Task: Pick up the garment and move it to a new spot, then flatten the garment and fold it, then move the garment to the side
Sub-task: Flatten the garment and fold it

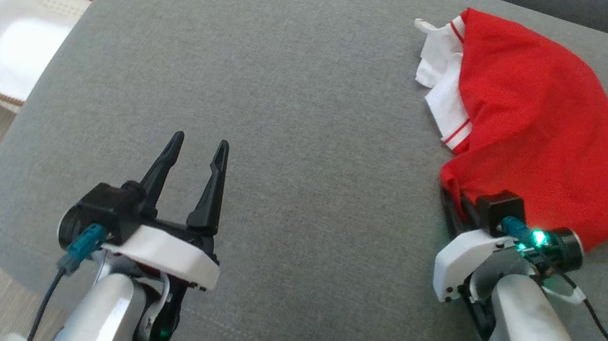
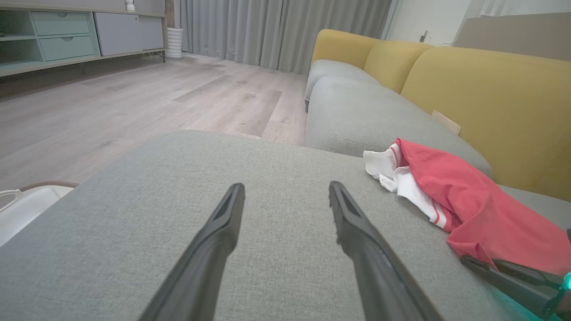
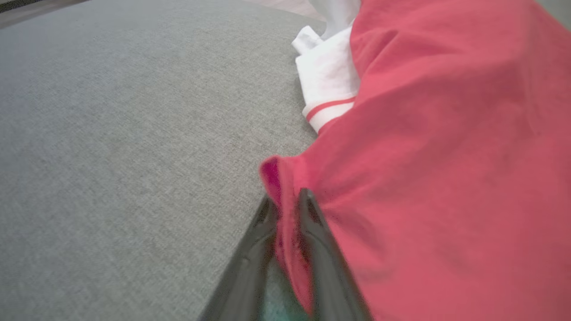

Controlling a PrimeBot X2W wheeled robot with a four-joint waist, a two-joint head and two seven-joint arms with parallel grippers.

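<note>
Red garment (image 3: 446,133) edge pinched between right fingers (image 3: 323,254)

Left pincer (image 1: 200,141) hovers with its 2 fingers spread; right pincer (image 3: 286,198) is pinched on the garment (image 1: 543,121) edge.

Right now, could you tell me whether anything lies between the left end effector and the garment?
Nothing visible does: bare grey cushion lies between the open left end effector and the garment. The right end effector is pinching the garment's near corner.
</note>
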